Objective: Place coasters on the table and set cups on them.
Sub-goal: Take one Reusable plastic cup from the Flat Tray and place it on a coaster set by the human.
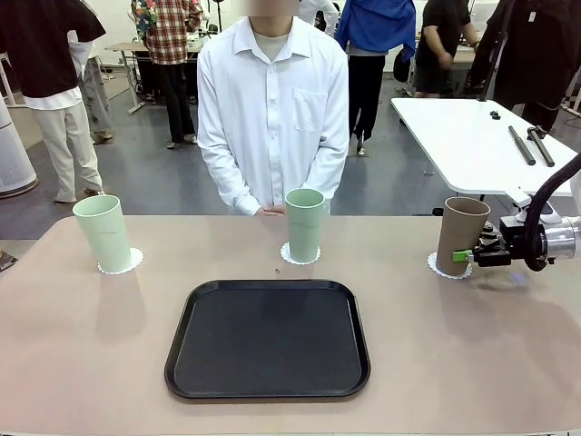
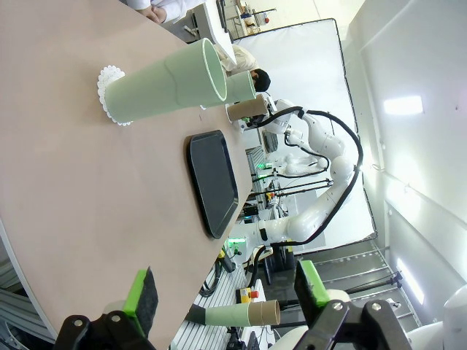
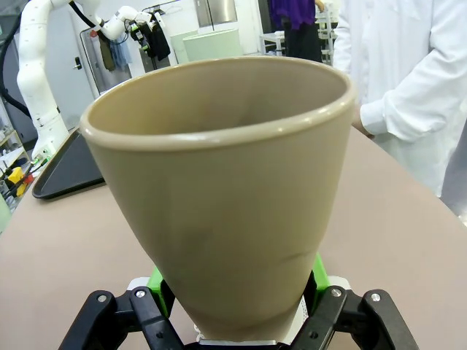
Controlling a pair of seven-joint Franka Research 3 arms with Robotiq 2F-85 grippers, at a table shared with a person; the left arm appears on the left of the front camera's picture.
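Observation:
Three cups stand upright on the beige table (image 1: pixel 82 345), each on a white lacy coaster. A pale green cup (image 1: pixel 102 232) sits at the left on its coaster (image 1: pixel 134 262). Another green cup (image 1: pixel 304 222) is in the middle on a coaster (image 1: pixel 289 257). The tan-brown cup (image 1: pixel 461 234) rests at the right on a coaster (image 1: pixel 436 265). My right gripper (image 1: pixel 465 256) reaches in from the right, its green pads either side of the brown cup's (image 3: pixel 226 182) base. Whether they still press it is unclear. My left gripper (image 2: pixel 226 288) hangs open and empty near the table's edge, facing the left green cup (image 2: pixel 164 84).
A black rounded tray (image 1: pixel 268 341) lies empty at the front middle of the table. A person in a white shirt stands at the far side with hands (image 1: pixel 270 211) at the table's edge, behind the middle cup. A white table (image 1: pixel 472 136) stands behind at the right.

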